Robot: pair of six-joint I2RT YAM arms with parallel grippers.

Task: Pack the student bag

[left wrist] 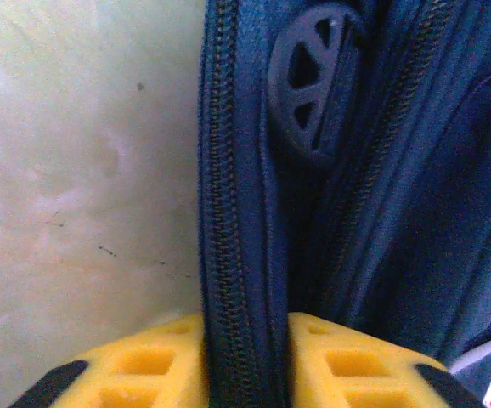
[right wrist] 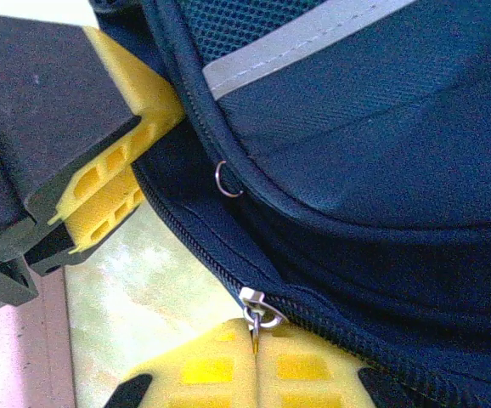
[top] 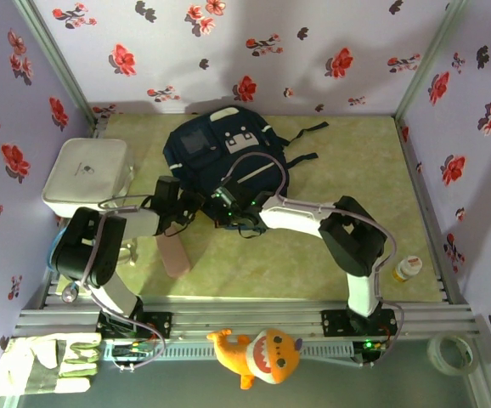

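Note:
The navy student bag [top: 220, 146] lies flat at the back middle of the table, grey patch up. My left gripper [top: 193, 206] meets its near edge. In the left wrist view the left gripper [left wrist: 245, 330] is closing on a strip of the bag's zipper edge [left wrist: 235, 212], with a yellow fingertip [left wrist: 143, 364] on each side. My right gripper [top: 231, 212] sits just right of it. The right wrist view shows the right gripper [right wrist: 255, 338] shut on the metal zipper pull [right wrist: 258, 310]. The left gripper's yellow finger [right wrist: 114, 183] shows at that view's upper left.
A white rounded box [top: 84, 174] stands at the left. A pinkish flat object [top: 175, 253] lies in front of the left arm. A small yellow bottle [top: 407, 269] stands near the right front edge. A plush shark [top: 258, 353] and gloves [top: 46, 364] lie off the table's front.

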